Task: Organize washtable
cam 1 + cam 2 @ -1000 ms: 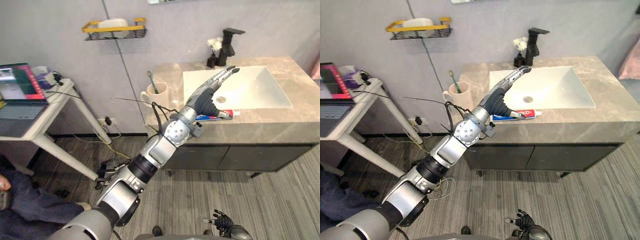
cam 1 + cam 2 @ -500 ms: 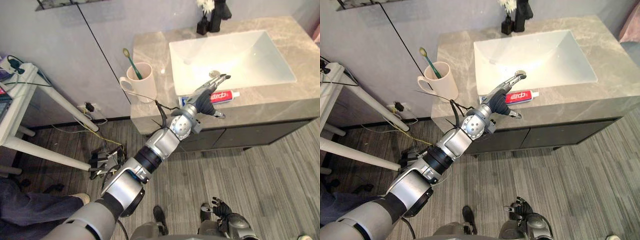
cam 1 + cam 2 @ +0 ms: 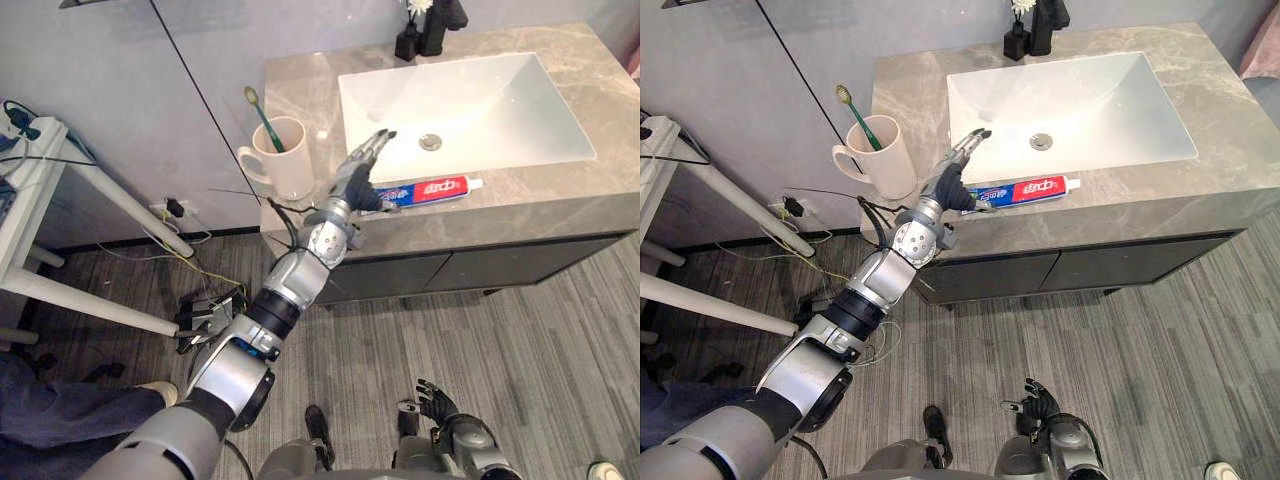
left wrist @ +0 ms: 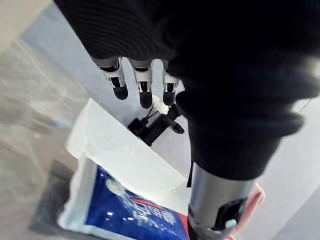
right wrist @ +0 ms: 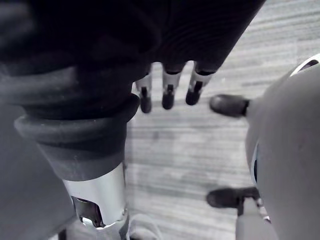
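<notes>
Toothpaste (image 3: 425, 190) lies flat on the counter (image 3: 560, 205), on the strip between the sink (image 3: 480, 100) and the front edge. Its cap points to your right and its flat crimped end points toward the cup (image 3: 285, 158) that holds the toothbrush (image 3: 258, 108).

Your left hand (image 3: 358, 172) is above that crimped end with the fingers (image 4: 145, 92) straight and spread and the thumb out, holding nothing. You cannot tell from these views whether the thumb touches the tube. Your right hand (image 5: 167, 92) hangs low over the floor, fingers loose and empty.

Expect the tube to be light and soft, with a glossy skin that may slide on the stone. It will likely buckle under a hard pinch and could ooze at the cap. The crimp is thin and floppy, so it makes a poor handle.

Take the tube across its body, toward the fuller half nearer the cap, with the thumb on one long side and the fingers on the other. It lies low, so press down lightly and close gently. Mind the front edge, since a nudge could push it off.
</notes>
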Controlling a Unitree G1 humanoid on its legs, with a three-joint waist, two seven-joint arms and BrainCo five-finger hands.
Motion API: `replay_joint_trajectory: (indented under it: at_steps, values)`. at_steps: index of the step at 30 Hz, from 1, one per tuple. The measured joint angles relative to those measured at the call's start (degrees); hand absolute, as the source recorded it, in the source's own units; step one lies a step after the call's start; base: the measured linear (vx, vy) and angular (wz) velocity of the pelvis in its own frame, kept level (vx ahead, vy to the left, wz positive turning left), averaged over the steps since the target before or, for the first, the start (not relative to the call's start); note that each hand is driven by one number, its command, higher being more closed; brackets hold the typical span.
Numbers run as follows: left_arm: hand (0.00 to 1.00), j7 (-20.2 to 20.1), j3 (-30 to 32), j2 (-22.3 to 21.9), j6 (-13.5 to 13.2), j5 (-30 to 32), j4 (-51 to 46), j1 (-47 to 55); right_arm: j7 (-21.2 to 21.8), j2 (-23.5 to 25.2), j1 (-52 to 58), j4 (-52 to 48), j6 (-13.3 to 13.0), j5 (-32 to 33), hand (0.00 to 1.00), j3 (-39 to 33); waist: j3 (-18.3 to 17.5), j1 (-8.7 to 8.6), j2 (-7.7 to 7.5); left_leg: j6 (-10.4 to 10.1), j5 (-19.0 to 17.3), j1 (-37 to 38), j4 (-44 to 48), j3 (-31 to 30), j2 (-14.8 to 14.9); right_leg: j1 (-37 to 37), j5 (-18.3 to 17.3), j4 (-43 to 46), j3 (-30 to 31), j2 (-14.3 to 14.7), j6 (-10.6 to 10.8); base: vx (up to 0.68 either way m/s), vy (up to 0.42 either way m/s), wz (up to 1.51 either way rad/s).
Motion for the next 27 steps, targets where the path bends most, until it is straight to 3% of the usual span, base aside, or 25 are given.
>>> replay_joint_trajectory:
  at_steps: [15,27]
  values:
    - [0.0,-0.48,-1.2,-0.06,0.14,-0.33,0.03,4.14,-0.33,0.09,-0.51,-0.03,-1.15,1.13,0.0,0.14,0.81,-0.23,-1.36,0.02,-0.07,0.79,-0.52,-0.28,-0.08,1.01,-0.01,0.01,-1.48,-0.03,-1.37,0.0,-0.008,0.02]
    - [0.0,-0.22,-1.46,-0.21,-0.03,-2.55,0.61,4.12,-0.48,0.06,-0.33,-0.03,-1.15,1.15,0.0,0.01,0.82,-0.01,-1.35,0.04,-0.06,0.38,-0.48,0.27,-0.06,-0.07,-0.02,0.01,-1.29,0.15,-1.35,-0.05,-0.012,-0.03]
